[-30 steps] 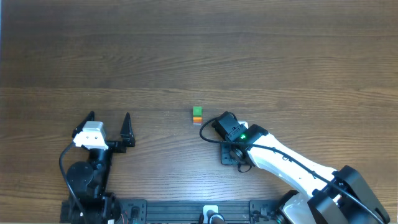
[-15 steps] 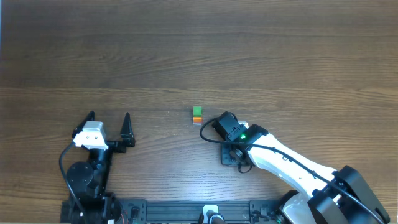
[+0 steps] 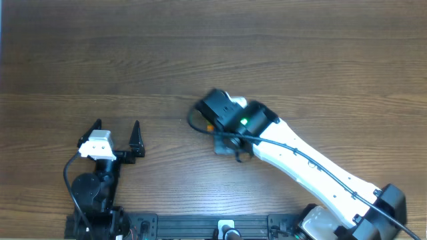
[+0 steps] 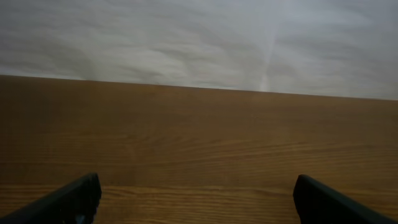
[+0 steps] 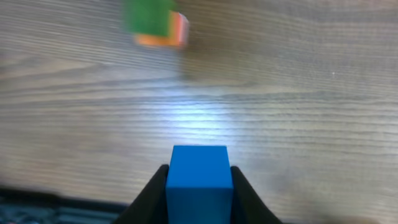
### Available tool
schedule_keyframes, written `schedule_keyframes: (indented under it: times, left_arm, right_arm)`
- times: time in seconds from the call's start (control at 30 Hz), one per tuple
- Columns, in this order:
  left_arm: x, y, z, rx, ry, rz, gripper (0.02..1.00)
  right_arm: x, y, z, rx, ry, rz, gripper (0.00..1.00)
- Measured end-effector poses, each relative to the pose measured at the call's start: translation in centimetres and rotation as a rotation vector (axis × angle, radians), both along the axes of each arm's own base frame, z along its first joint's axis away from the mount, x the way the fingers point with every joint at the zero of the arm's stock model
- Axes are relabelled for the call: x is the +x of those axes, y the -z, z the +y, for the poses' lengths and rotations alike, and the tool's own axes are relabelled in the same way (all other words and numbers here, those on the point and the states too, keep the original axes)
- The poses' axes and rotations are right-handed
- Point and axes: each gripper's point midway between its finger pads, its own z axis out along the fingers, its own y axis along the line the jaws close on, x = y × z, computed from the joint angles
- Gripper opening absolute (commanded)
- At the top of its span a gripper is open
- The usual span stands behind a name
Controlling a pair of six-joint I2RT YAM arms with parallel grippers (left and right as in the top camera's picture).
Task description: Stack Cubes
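right arm (image 3: 300,163): white shell, black cable, green light | left arm (image 3: 93,187): black, white wrist block | left tool (image 3: 117,124): black, pointed

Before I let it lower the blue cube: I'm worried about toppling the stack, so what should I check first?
1. Blue cube held in the right claw: ok, pinched between both fingers.
2. Green cube seated on the orange cube: ok.
3. Stack edges aligned: cannot tell, blurred.
4. Blue cube above the stack: not ok, the stack lies farther ahead, not beneath it.
5. Left claw away from the stack: ok, open, at the table's left side.
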Motion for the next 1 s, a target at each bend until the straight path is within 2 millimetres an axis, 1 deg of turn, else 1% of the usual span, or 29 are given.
schedule_keyframes:
  times: [0.03,0.07,0.17,0.2,0.3,0.43,0.5,0.87,1.0]
  left_arm:
    - [0.0,0.0,0.0,0.000,0.000,0.000,1.000]
    - [0.0,0.0,0.0,0.000,0.000,0.000,1.000]
    - [0.0,0.0,0.0,0.000,0.000,0.000,1.000]
    - [0.0,0.0,0.0,0.000,0.000,0.000,1.000]
    - [0.0,0.0,0.0,0.000,0.000,0.000,1.000]
    - [0.0,0.0,0.0,0.000,0.000,0.000,1.000]
    - [0.0,0.0,0.0,0.000,0.000,0.000,1.000]
    - [0.0,0.0,0.0,0.000,0.000,0.000,1.000]
    - [0.0,0.0,0.0,0.000,0.000,0.000,0.998]
  right_arm:
    - [0.3,-0.6,0.4,0.001,-0.001,-0.005,0.088]
    - [1.0,-1.7,1.2,0.000,0.002,-0.012,0.086]
    - [2.1,-2.3,2.1,-0.038,0.013,0.010,0.086]
    - [3.3,-2.2,3.3,-0.042,0.014,0.008,0.082]
    - [4.1,-1.0,4.1,-0.075,0.024,0.039,0.082]
    - [4.4,0.6,4.3,-0.105,0.042,0.072,0.082]
    - [4.5,1.0,4.3,-0.108,0.051,0.080,0.082]
    - [6.2,1.1,4.0,-0.074,0.104,0.060,0.075]
    - [6.6,1.5,4.2,-0.070,0.108,0.062,0.075]
